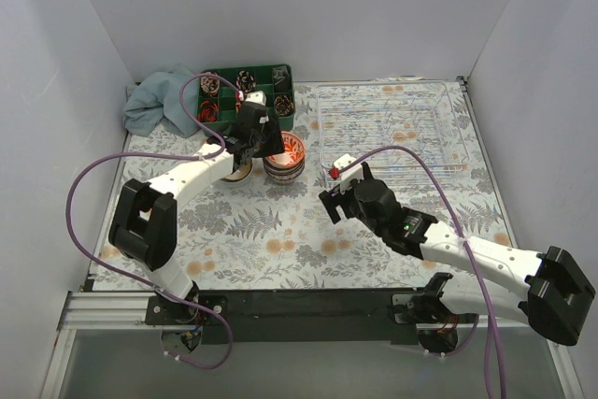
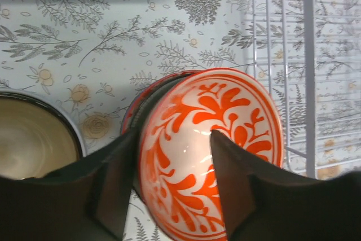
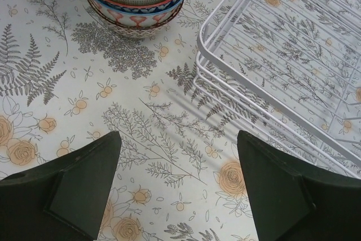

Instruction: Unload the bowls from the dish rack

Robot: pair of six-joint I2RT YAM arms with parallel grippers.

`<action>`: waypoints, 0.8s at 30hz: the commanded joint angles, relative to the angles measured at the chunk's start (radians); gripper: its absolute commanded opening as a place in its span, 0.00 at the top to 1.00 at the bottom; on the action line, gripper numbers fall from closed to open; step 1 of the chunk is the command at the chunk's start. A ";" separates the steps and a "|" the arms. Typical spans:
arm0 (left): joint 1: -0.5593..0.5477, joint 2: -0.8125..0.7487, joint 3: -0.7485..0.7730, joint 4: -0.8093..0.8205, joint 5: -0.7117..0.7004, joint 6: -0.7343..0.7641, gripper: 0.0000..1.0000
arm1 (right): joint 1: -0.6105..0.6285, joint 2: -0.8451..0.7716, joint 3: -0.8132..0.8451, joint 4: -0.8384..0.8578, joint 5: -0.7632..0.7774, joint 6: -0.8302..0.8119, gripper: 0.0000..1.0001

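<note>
Bowls (image 1: 283, 158) of patterned ceramic sit stacked on the floral tabletop (image 1: 280, 231) beside the white wire dish rack (image 1: 392, 128), which holds none; left fingers (image 2: 113, 196) apart astride the top bowl (image 2: 214, 150) rim, right fingers (image 3: 84, 184) apart; unloading appears finished

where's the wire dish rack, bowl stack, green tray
white wire dish rack (image 1: 392, 128): top view, grid bottom
stack of patterned bowls (image 3: 135, 15): right wrist view, side wall
green plastic compartment tray (image 1: 278, 73): top view, far rim

- A robot test booth, not a home: plain white panels (image 1: 56, 63) rise beyond and to both sides of the left gripper (image 1: 266, 140) and right gripper (image 1: 341, 189).
- Behind the 2 grippers, the arms are bolted to an aluminium rail (image 1: 112, 310), trailing purple cables (image 1: 149, 157).
- Beneath them, a floral-patterned table (image 1: 280, 231).
</note>
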 commanded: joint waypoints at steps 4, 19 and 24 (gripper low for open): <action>0.005 -0.119 -0.027 0.029 -0.038 0.019 0.17 | -0.024 -0.008 0.034 0.023 -0.023 0.045 0.09; 0.006 -0.626 -0.154 -0.120 -0.247 0.099 0.02 | -0.330 0.120 0.330 -0.239 -0.141 0.293 0.08; 0.006 -0.869 -0.214 -0.230 -0.354 0.109 0.02 | -0.538 -0.001 0.305 -0.342 -0.133 0.335 0.08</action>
